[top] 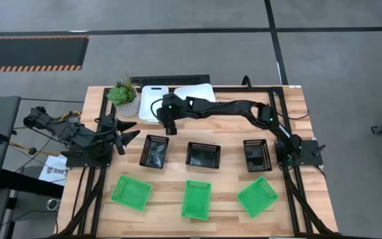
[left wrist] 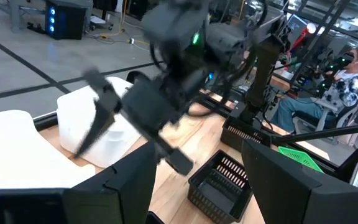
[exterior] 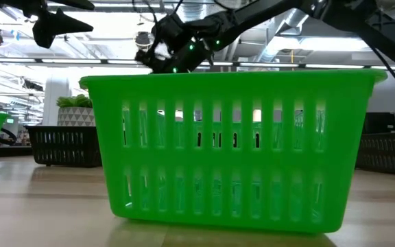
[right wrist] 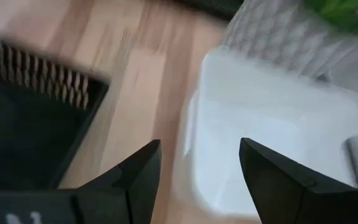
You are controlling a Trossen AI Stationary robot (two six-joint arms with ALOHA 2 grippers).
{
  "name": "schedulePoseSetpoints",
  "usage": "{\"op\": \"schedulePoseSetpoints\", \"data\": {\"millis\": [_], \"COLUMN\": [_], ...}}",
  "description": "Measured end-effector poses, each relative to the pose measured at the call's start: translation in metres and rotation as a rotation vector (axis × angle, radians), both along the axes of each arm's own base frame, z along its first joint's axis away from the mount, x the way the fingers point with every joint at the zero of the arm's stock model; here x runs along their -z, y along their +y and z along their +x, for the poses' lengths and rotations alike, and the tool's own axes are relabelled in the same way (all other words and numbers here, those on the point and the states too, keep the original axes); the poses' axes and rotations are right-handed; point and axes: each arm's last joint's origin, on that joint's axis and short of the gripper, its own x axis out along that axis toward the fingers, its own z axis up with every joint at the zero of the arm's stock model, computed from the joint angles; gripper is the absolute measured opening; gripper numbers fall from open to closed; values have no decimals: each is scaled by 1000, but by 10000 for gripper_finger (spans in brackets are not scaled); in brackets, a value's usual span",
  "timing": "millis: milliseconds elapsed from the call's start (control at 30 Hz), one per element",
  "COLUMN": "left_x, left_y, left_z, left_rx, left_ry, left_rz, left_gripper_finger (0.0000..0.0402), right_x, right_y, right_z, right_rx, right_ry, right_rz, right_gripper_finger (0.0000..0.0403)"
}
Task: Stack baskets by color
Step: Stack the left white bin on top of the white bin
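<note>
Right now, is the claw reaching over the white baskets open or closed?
Open. The right claw shows its two dark fingers spread apart with nothing between them, hanging over a white basket beside a black basket.

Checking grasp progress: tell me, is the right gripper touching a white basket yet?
Apart. The right wrist view shows the right gripper open above the white basket, holding nothing.

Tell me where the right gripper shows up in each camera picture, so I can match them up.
High view: right gripper reaches left of centre, beside the white baskets.
Low view: upper middle, above the green basket.
Left wrist view: centre, fingers spread.
Right wrist view: own fingers along the bottom.
Shared landmark: the white baskets, seen in the high view and both wrist views.
</note>
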Motion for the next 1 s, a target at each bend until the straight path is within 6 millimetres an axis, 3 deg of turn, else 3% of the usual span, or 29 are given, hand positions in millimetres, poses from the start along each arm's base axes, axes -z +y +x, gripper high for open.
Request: {"op": "schedulePoseSetpoints", "data": {"millis": [133, 533, 833, 1000], "left_x": [0, 0, 0, 0], "left_y": [0, 0, 0, 0], "left_z": [0, 0, 0, 0], "left_rx": [0, -3, -5, -6], "left_ry": [1, -7, -12, -14], "left_rz": [0, -15, -29, -32], "left_gripper_finger": [224, 224, 224, 224], "right_x": [13, 12, 47, 46], "right_y": [2, -5, -2, -3], "right_z": [4, 3, 11, 10], "right_rx": [13, 21, 42, 61], "right_ry": [23, 15, 65, 70], "right_rz": [-18, -27, -25, -41], "right_gripper_finger": [240, 240, 240, 227]}}
